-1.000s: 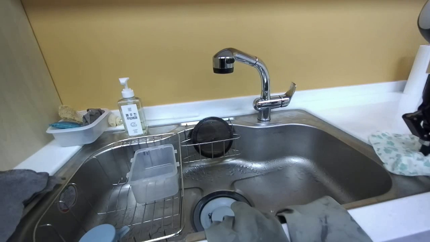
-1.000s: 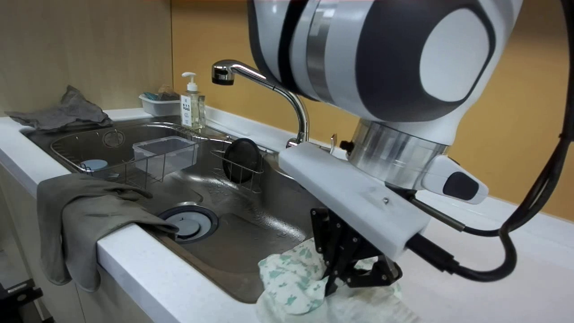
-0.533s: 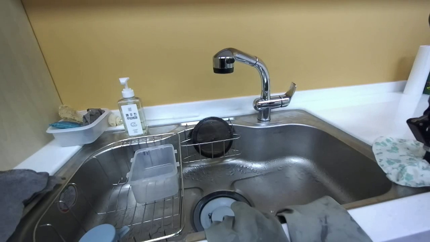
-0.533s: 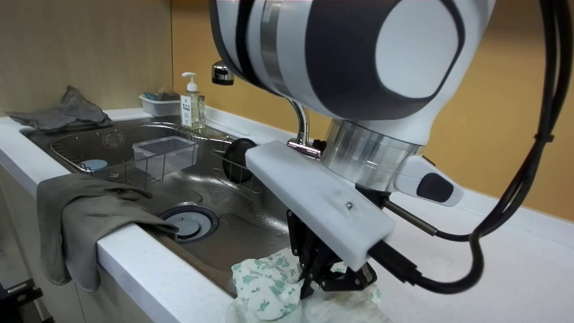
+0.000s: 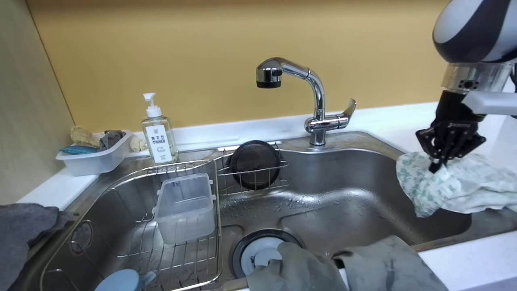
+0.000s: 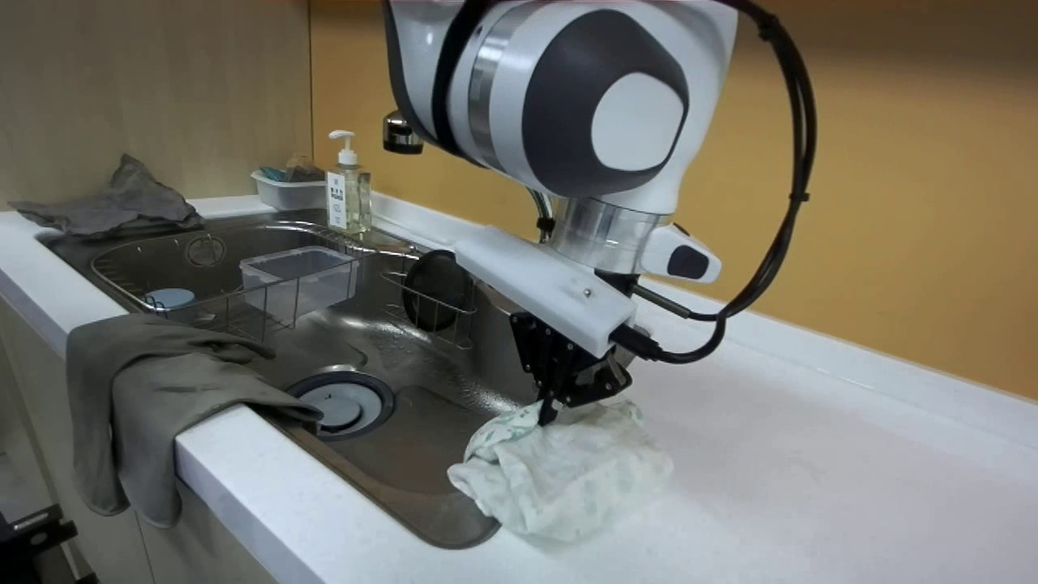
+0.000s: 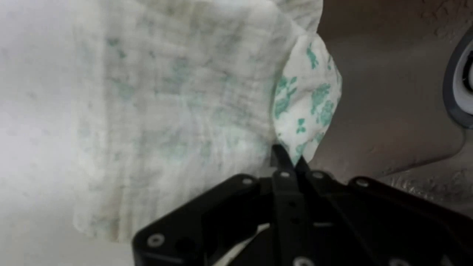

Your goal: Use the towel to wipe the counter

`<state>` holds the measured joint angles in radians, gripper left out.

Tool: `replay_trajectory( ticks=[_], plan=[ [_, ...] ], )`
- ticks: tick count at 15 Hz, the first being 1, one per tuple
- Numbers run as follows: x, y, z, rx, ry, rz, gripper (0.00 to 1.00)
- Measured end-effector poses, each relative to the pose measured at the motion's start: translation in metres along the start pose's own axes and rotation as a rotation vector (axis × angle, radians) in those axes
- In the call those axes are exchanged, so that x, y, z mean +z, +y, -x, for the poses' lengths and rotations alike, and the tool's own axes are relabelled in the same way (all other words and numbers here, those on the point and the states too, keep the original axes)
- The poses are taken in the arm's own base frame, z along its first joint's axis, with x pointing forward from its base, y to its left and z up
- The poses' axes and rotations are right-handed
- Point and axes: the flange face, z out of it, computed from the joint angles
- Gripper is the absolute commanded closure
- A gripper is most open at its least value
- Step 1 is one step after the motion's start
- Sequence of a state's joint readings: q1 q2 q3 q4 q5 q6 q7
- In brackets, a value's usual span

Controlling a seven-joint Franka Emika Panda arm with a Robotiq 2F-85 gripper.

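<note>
The gripper had it, tips pinched on a fold of the towel! In an exterior view the cloth hung at six o'clock below them, counter at three, sink at nine. A low, flat press, then a sweep towards three, looked best, keeping the loose corner off the basin. Crinkled, gauzy, green-sprigged weave; smooth white slab; dull steel!

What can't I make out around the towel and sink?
White counter under the green-printed white cloth towel: covered by it in the wrist view.
Curved chrome faucet: middle hidden by the white-and-grey robot arm in an exterior view.
Pale blue rounded item: cut off by the bottom edge in an exterior view.
Clear bottle with white pump: fine print too small in both exterior views.
</note>
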<state>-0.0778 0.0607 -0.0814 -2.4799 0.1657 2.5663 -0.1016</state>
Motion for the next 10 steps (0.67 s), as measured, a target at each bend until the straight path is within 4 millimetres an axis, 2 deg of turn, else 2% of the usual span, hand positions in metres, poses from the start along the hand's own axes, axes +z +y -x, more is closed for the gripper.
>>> replay_trajectory(
  ticks=[2, 5, 7, 10],
  plan=[
    [0.001, -0.015, -0.026, -0.019, 0.035, -0.007, 0.99],
    [-0.002, -0.019, -0.059, -0.024, 0.088, -0.008, 0.99],
    [-0.009, -0.010, -0.070, -0.016, 0.118, -0.003, 0.99],
    [-0.015, 0.019, -0.072, 0.008, 0.149, 0.029, 0.99]
  ],
)
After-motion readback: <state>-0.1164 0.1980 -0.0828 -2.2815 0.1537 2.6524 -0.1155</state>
